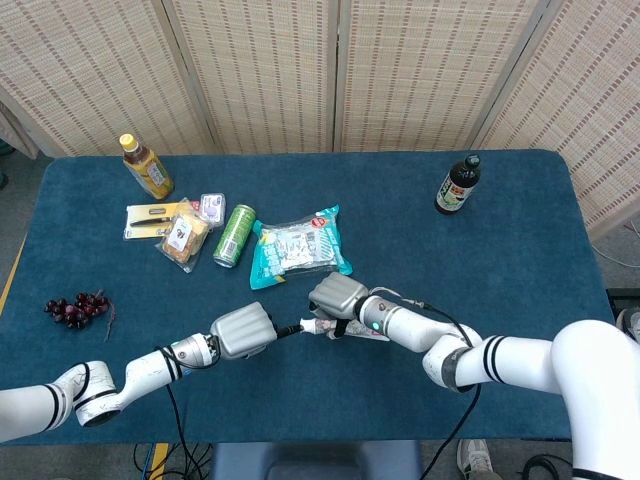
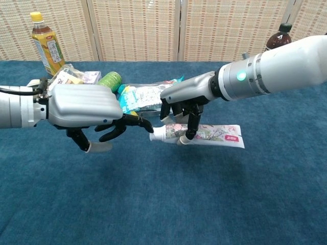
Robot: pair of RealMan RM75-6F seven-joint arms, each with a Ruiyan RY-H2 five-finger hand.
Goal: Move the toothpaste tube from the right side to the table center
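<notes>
Toothpaste tube (image 2: 202, 133), white with floral print and a white cap: your right hand (image 2: 180, 109) has it pinched from above, fingers (image 2: 193, 125) curled round the body near the cap end, lifted just clear of the blue cloth surface (image 2: 163, 204), around table centre, just in front of the teal snack bag (image 1: 298, 245).

Left hand (image 2: 84, 109): holds nothing. Most fingers curled under, one stretched toward the cap; can't tell if it touches.

Risks:
- Grip sits off-centre toward the cap, so the crimped tail hangs unsupported. A fast move could swing the tube or let it slip out.
- Left fingertip is right at the cap. Nudge it and you'll twist the tube in the right hand's hold. Back the left hand off first.
- Right fingers come down close to the snack bag; drift forward and you'll snag it.

Orientation: long axis roughly level, running left-right, cap pointing to your left toward the left hand, crimp to your right.
</notes>
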